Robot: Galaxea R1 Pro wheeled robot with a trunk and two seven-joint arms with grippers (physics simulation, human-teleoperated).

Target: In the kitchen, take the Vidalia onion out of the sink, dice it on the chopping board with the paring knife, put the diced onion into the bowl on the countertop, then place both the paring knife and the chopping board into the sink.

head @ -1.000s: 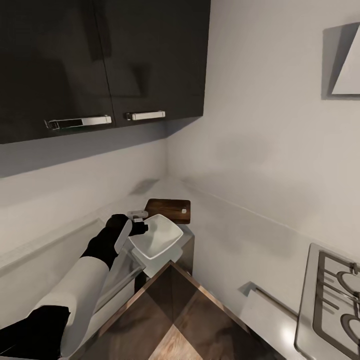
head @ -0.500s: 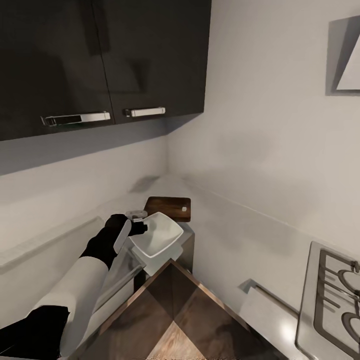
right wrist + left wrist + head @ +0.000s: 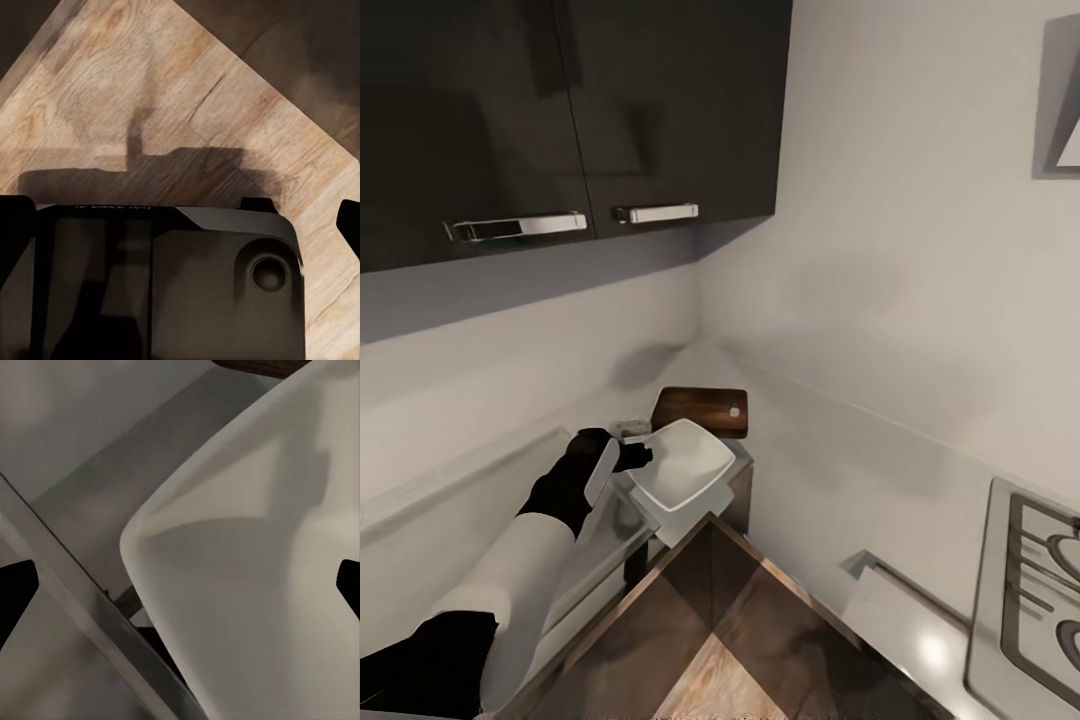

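The white squarish bowl (image 3: 682, 472) rests at the countertop's (image 3: 830, 450) near edge, by the corner of the walls. My left gripper (image 3: 625, 456) is at the bowl's left rim, and its black arm reaches in from the lower left. In the left wrist view the bowl (image 3: 255, 555) lies close ahead and the dark fingertips (image 3: 15, 592) stand wide apart, so the gripper is open. Just beyond the bowl lies the brown chopping board (image 3: 695, 408) with a small hole near its right end. My right gripper (image 3: 180, 232) is open with nothing in it, hanging over my dark base and the wood floor.
Dark upper cabinets (image 3: 560, 100) with chrome handles hang over the corner. A steel hob (image 3: 1040, 590) lies on the countertop at the right. A dark wood surface (image 3: 710, 640) rises in the foreground below the bowl.
The whole view has shifted slightly, so the camera moved. The left arm, bowl and board keep about the same places relative to each other.
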